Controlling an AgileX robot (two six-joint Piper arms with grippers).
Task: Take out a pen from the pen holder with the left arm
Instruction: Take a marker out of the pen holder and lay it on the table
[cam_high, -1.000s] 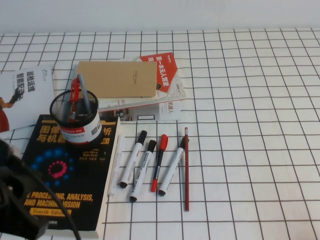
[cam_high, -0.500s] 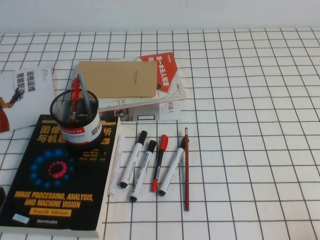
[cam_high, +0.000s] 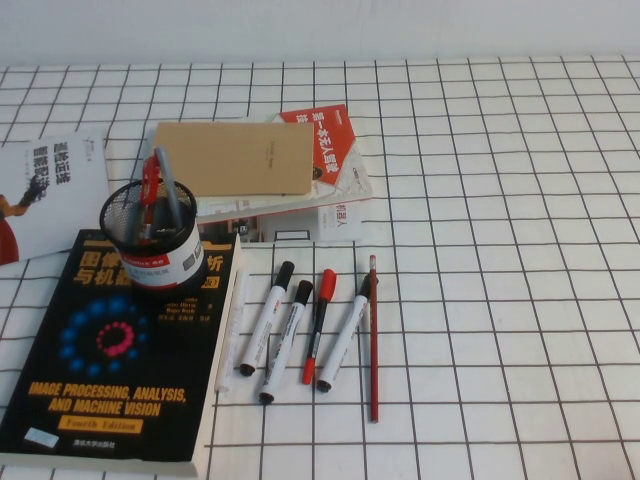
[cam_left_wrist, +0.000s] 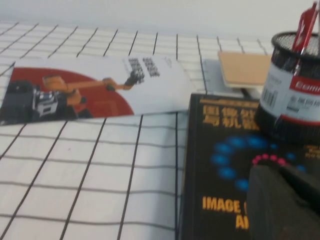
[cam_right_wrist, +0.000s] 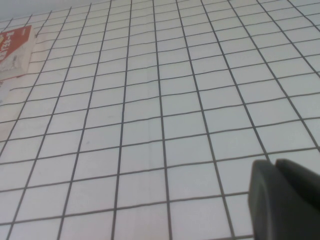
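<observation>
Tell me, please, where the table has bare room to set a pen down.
Bare grid runs right of the red pencil, where the right hand hovers, and along the far edge behind the stacked books. The left is crowded: pen holder on the black book, markers beside it.

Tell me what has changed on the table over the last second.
The left arm has pulled back out of the high view's near-left corner. The left gripper is shut and empty short of the black textbook, away from the mesh pen holder. The red pen and grey pen are still in the holder, and the markers beside the book have not moved. The right gripper is shut above the bare grid cloth.
</observation>
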